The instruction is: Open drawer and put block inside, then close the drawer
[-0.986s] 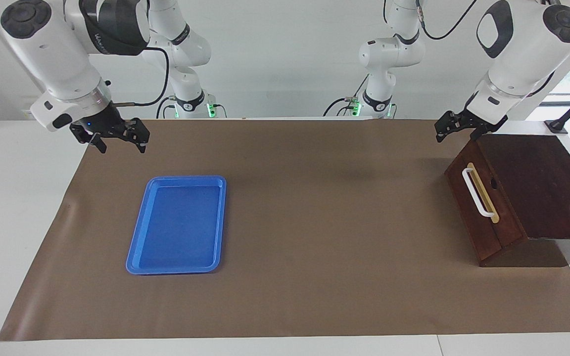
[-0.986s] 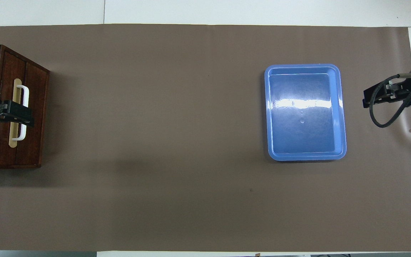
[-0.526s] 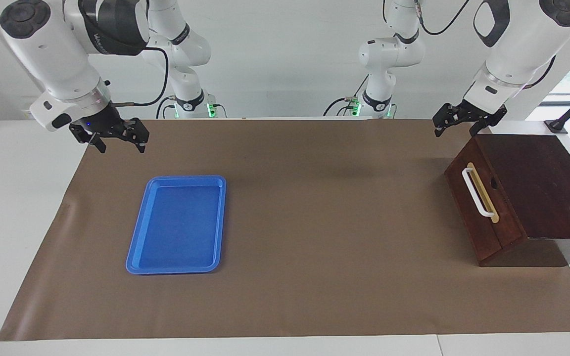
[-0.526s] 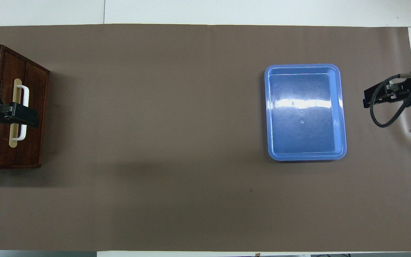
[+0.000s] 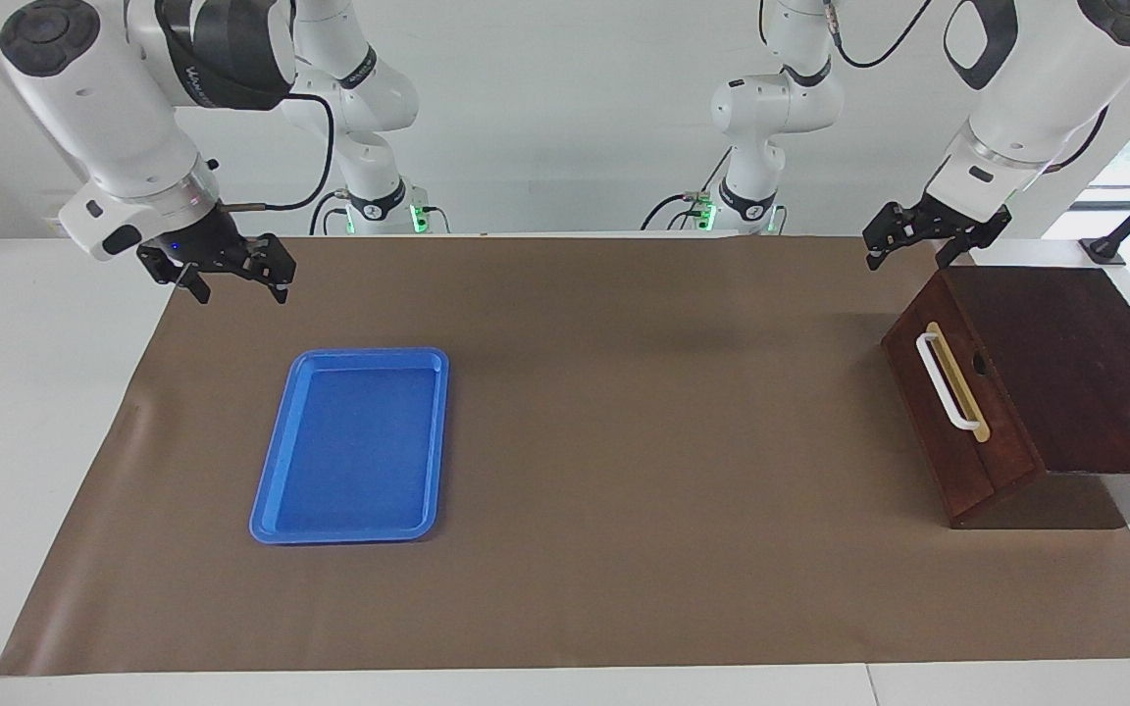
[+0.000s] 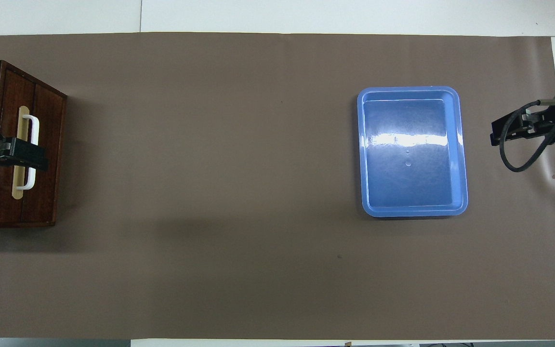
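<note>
Trouble ahead: no block in sight. Drawer (image 5: 952,417) shut; left gripper (image 5: 922,240) hangs spread and empty above it, right gripper (image 5: 228,273) likewise near the tray (image 5: 351,446).

Dark reddish-brown wood on the drawer (image 5: 952,422) and the box (image 5: 1075,373) around it – plain grain, no pattern. White bar handle (image 5: 945,381) on a tan strip (image 5: 963,384). Bright blue tray (image 5: 354,443), glossy, with a white glare streak seen from overhead. Flat brown mat (image 5: 624,441) over a white table (image 5: 35,392). White arms (image 5: 104,108) with black joints – black grippers, black cables.
</note>
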